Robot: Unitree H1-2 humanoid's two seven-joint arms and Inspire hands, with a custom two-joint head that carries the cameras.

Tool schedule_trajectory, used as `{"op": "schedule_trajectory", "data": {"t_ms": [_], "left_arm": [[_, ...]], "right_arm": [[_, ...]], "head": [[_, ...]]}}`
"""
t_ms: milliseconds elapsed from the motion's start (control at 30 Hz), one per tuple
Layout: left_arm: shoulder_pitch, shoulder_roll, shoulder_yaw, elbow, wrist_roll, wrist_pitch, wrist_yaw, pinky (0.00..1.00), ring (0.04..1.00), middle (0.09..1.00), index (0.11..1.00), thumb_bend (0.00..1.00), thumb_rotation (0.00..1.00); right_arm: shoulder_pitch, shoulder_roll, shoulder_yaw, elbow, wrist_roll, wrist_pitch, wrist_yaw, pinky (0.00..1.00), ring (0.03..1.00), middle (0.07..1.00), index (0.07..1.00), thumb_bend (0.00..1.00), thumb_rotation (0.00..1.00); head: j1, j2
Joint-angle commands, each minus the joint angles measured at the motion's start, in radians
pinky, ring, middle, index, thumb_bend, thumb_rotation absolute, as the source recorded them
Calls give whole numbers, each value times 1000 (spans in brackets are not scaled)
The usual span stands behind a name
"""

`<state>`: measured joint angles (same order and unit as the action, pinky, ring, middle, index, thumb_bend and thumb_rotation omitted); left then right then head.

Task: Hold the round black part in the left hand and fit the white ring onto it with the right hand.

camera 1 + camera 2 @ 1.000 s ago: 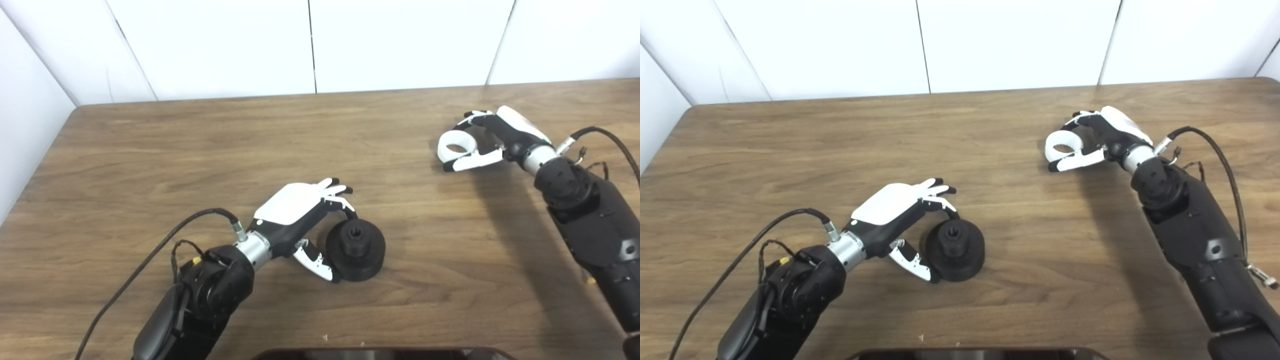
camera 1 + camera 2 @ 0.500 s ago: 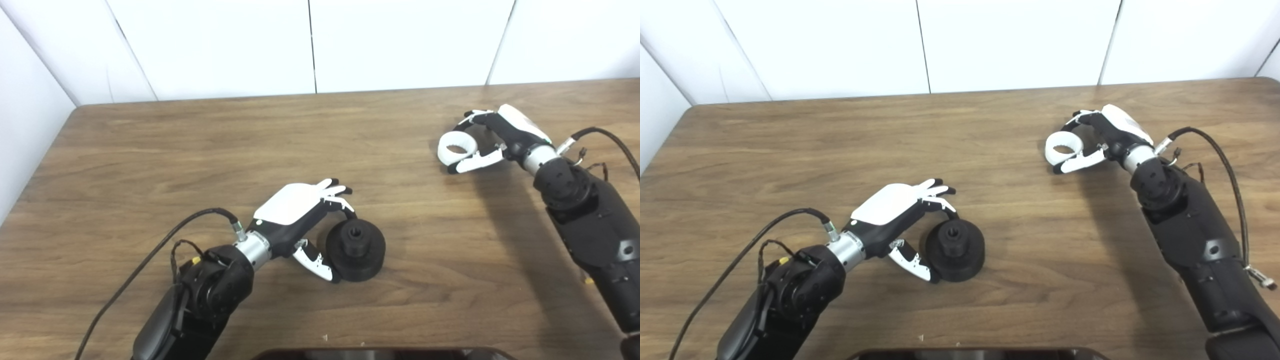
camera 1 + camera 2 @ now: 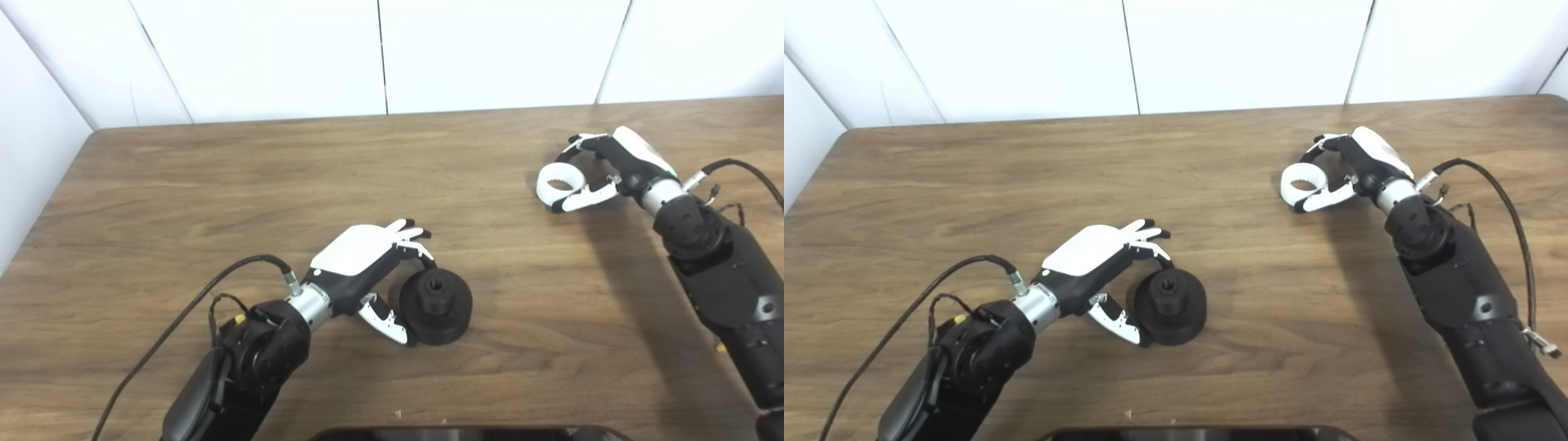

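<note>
2 grips prepare the fit: left robot hand (image 3: 367, 269) cups the black part (image 3: 436, 306) steady, right robot hand (image 3: 603, 171) pinches the white ring (image 3: 558, 182)

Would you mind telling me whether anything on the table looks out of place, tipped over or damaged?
Nothing stands out. The round black part sits flat on the table with the left hand around its side, and the white ring looks intact between the fingers and thumb of the right hand, far right.
</note>
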<state>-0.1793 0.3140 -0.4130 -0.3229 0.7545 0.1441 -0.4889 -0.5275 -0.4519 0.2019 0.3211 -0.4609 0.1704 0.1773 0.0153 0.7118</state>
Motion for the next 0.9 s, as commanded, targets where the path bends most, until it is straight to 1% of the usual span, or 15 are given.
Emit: {"op": "schedule_trajectory", "data": {"t_ms": [0,100,133,167,200,267,633,800,867], "left_arm": [[-32,12,14,-29,11,-8,-1,921,1000,947,661,852,198],[-32,13,16,-31,9,-7,-5,910,1000,947,662,857,196],[-32,14,17,-31,7,-7,-7,904,1000,949,663,856,196],[-32,14,17,-31,6,-10,-6,899,1000,950,663,855,196],[-32,14,17,-31,7,-11,-6,906,1000,949,663,857,196],[-32,13,17,-31,10,-13,-7,922,1000,949,663,860,200],[-30,15,20,-30,10,-23,-7,930,1000,945,663,865,201],[-30,14,21,-30,7,-18,-13,906,1000,950,665,863,204],[-29,13,22,-27,5,-21,-10,912,1000,948,663,864,202]], "right_arm": [[-34,-2,-16,-11,11,-48,-25,862,946,886,610,830,136],[-32,-1,-16,-13,12,-48,-29,860,942,882,601,821,140],[-31,0,-16,-13,12,-47,-30,861,943,884,549,676,142],[-30,0,-17,-13,13,-48,-31,862,944,884,522,602,142],[-29,1,-17,-14,14,-48,-32,865,946,884,508,564,142],[-28,1,-18,-18,14,-46,-32,866,945,884,496,533,142],[-20,-1,-23,-32,19,-40,-30,868,947,883,492,524,143],[-11,-5,-27,-56,22,-41,-25,873,946,880,492,524,143],[-5,-7,-30,-75,27,-40,-18,883,949,879,492,525,143]], "head": [[1,1],[-1,2],[-2,2],[-2,2],[-2,3],[-2,4],[-2,7],[-3,9],[-4,10]]}}
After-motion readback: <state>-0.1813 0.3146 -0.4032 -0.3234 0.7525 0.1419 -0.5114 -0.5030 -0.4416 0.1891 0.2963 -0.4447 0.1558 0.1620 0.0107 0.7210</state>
